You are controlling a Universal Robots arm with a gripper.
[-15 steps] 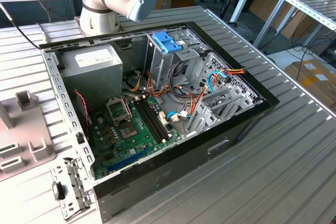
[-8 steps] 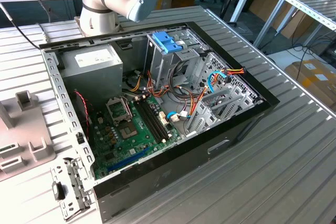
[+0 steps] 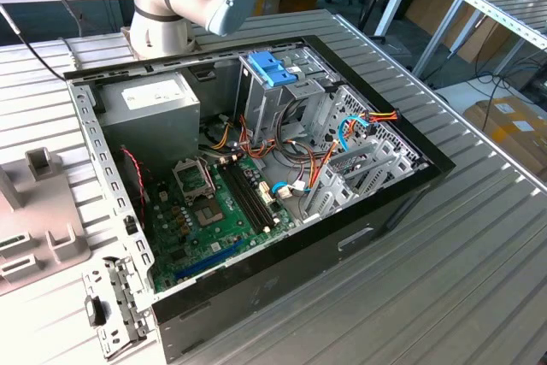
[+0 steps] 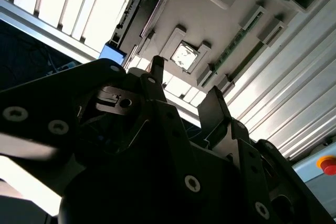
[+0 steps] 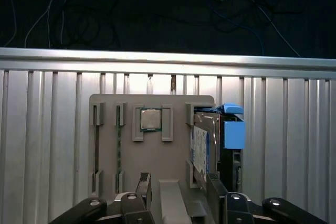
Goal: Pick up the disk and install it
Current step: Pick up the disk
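Disk [image 5: 202, 148] stands on edge in a slot at the rim of the grey holder tray [image 5: 157, 153], white label facing the tray's middle, blue side rail [image 5: 233, 132] on the outer side. It is not yet lifted. The processor chip [image 5: 151, 119] sits in the next pocket over, and thin memory sticks [image 5: 119, 142] stand in slots on the far side of the chip. The tray rests on the ribbed metal counter [image 5: 42, 145]. Pincer [image 5: 178, 192] hangs over the tray, fingers [image 5: 143, 184] half open, nothing between them, clear of the disk. Second wrist view: same pincer [image 4: 186, 90], half open and empty. Exterior view: the open computer case [image 3: 367, 237] is centred, the tray at 9 o'clock of it, the arm's base [image 3: 162, 32] at 11 o'clock. Inside the case: power supply [image 3: 154, 100] at 10 o'clock, blue latch piece [image 3: 272, 70] at 12, motherboard [image 3: 214, 211] toward 7.
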